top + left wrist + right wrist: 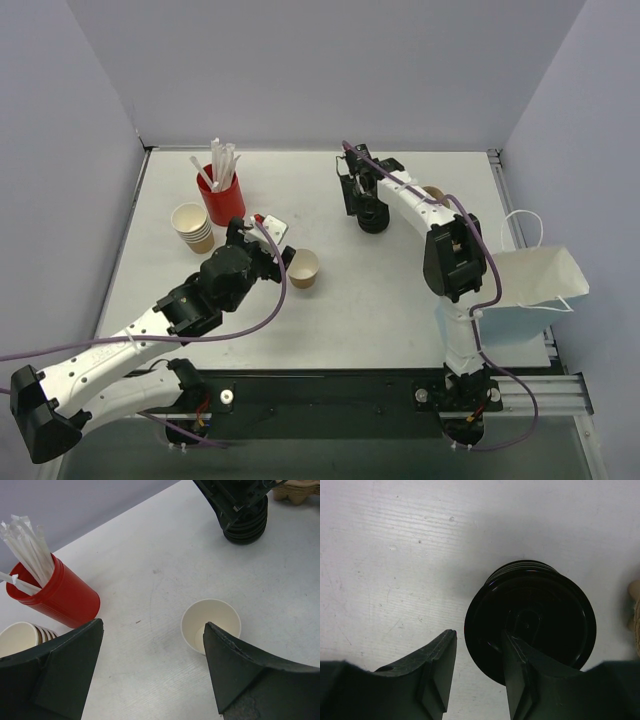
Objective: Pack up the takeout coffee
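A tan paper cup (304, 268) stands upright with no lid on it, its cream inside showing (210, 625). No lidded takeout coffee is in view. My left gripper (283, 252) is open wide (154, 625) just left of that cup, whose near rim is hidden behind the right finger (240, 670). My right gripper (365, 205) is over a stack of black lids (373, 220) at the back. In the right wrist view the gripper (478, 634) is partly open and closing. One finger lies over the top lid (540, 605) and the other stands just outside the lid's left edge.
A red cup of wrapped straws (221, 195) and a stack of cream paper cups (193, 226) stand at the left. A brown cup carrier (433, 192) sits behind the right arm. A white paper bag (530, 290) stands at the table's right edge.
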### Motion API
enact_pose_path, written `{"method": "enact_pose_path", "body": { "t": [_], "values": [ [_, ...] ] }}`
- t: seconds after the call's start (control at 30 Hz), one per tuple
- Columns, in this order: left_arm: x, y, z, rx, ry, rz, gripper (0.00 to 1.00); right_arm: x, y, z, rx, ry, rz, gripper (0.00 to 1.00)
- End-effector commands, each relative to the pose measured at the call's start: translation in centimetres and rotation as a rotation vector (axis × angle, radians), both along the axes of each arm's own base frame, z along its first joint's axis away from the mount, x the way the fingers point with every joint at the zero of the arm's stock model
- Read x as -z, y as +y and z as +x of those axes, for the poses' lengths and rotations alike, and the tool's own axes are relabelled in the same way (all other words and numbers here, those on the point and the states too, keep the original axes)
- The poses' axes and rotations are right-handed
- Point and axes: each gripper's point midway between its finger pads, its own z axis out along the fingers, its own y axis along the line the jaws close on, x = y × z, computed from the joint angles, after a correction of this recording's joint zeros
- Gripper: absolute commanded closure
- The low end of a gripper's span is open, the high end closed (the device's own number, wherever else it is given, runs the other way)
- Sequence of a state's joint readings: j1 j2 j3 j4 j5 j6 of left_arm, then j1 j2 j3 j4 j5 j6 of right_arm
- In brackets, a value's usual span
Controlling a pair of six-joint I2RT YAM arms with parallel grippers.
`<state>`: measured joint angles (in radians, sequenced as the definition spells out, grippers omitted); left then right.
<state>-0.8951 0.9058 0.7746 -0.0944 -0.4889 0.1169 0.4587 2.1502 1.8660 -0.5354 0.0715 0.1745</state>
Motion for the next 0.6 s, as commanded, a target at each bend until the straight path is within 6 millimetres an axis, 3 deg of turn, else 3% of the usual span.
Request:
{"method": "enact_pose_path", "body": {
  "t": [0.0, 0.33, 0.57],
  "values": [
    [-1.9, -0.4, 0.2, 0.011, -0.038, -0.039, 0.09, -0.5, 0.1, 0.0, 0.001, 0.006, -0.007, 0.60],
    [-1.9, -0.5, 0.3, 0.014, -0.038, -0.038, 0.09, -0.4, -0.1, 0.0, 0.004, 0.003, -0.021, 0.80],
    [-1.9, -0.5, 0.3, 0.015, -0.041, -0.035, 0.09, -1.8, -0.2, 0.1, -0.001, -0.021, -0.019, 0.80]
  ]
}}
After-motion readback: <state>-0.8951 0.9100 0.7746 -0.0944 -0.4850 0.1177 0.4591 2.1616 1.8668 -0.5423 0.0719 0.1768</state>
